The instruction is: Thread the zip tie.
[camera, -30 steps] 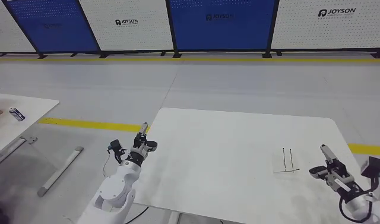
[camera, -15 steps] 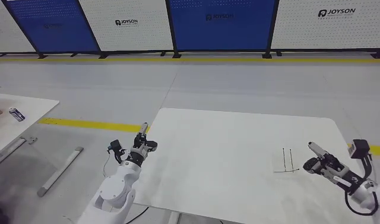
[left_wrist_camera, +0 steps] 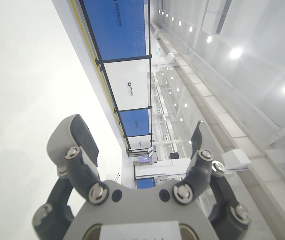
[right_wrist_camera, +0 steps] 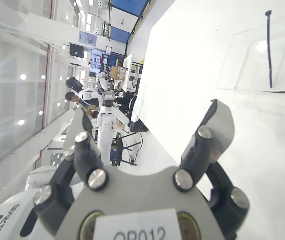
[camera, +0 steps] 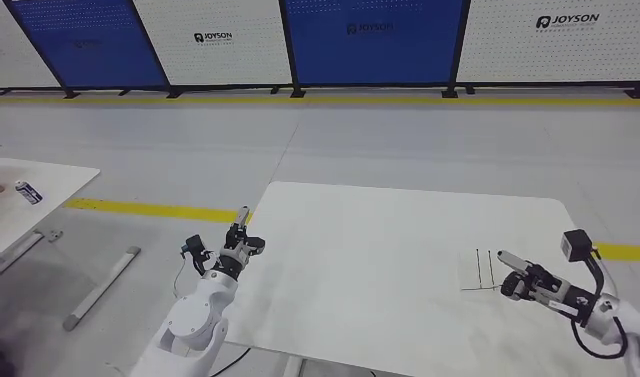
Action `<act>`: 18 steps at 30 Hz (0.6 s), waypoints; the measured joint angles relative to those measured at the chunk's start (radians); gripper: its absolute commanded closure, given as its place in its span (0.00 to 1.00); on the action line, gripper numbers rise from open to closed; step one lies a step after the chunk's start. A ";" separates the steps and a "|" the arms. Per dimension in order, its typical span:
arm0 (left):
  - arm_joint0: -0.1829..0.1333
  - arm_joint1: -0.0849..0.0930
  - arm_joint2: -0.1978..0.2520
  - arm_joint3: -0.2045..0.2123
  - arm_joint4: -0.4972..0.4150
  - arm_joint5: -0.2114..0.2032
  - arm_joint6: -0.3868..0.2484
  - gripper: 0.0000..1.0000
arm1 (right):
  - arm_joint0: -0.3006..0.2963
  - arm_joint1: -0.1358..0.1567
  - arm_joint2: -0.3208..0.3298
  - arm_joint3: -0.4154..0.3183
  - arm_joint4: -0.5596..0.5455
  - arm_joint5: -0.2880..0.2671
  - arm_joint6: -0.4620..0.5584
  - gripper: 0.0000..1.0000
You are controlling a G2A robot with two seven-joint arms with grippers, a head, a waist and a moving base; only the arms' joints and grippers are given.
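- Hovering just at 3 o'clock of the ties, right gripper is spread, pinching nothing; judged a pre-grasp stance.
- Ties lie flat toward 3 o'clock on the table, two parallel, one across their near ends.
- Left gripper sits at the 9 o'clock edge, spread, empty, likely for the hand-over.

black zip ties ahead of right gripper, white table, black ribbed pads, blue and white dotted panels, yellow floor stripe
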 measured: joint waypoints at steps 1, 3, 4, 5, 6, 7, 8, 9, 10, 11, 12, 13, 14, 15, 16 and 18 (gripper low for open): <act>0.000 0.000 0.000 0.000 0.000 0.000 0.000 0.00 | 0.000 0.000 0.000 0.000 0.000 0.000 0.000 0.00; 0.000 0.000 0.000 0.000 0.000 0.000 0.000 0.00 | 0.000 0.000 0.000 0.000 0.000 0.000 0.000 0.00; 0.000 0.000 0.000 0.000 0.000 0.000 0.000 0.00 | 0.000 0.000 0.000 0.000 0.000 0.000 0.000 0.00; 0.000 0.000 0.000 0.000 0.000 0.000 0.000 0.00 | 0.000 0.000 0.000 0.000 0.000 0.000 0.000 0.00; 0.000 0.000 0.000 0.000 0.000 0.000 0.000 0.00 | 0.000 0.000 0.000 0.000 0.000 0.000 0.000 0.00; 0.000 0.000 0.000 0.000 0.000 0.000 0.000 0.00 | 0.000 0.000 0.000 0.000 0.000 0.000 0.000 0.00; 0.000 0.000 0.000 0.000 0.000 0.000 0.000 0.00 | 0.001 0.000 -0.002 -0.002 0.001 0.001 0.000 0.00; 0.000 0.000 0.000 0.000 0.000 0.000 0.000 0.00 | 0.008 0.002 -0.005 -0.002 0.005 0.009 0.012 0.00; 0.000 0.000 0.000 0.000 0.000 0.000 0.000 0.00 | 0.017 0.004 -0.005 0.000 0.006 0.014 0.031 0.00; 0.000 0.000 0.000 0.000 0.000 0.000 0.000 0.00 | 0.028 0.007 -0.003 0.003 0.005 0.015 0.050 0.00; 0.000 0.000 0.000 0.000 0.000 0.000 0.000 0.00 | 0.041 0.011 -0.002 0.006 0.002 0.013 0.076 0.00; 0.000 0.000 0.000 0.000 0.000 0.000 0.000 0.00 | 0.051 0.013 0.000 0.009 0.002 0.011 0.096 0.00; 0.000 0.000 0.000 0.000 0.000 0.000 0.000 0.00 | 0.063 0.016 0.001 0.013 0.003 0.010 0.115 0.00; 0.000 0.000 0.000 0.000 0.000 0.000 0.000 0.00 | 0.078 0.019 0.001 0.021 0.003 0.009 0.138 0.00; 0.000 0.000 0.000 0.000 0.000 0.000 0.000 0.00 | 0.089 0.021 0.001 0.027 0.006 0.010 0.153 0.00; 0.000 0.000 0.000 0.000 0.000 0.000 0.000 0.00 | 0.113 0.025 0.000 0.042 0.017 0.009 0.178 0.00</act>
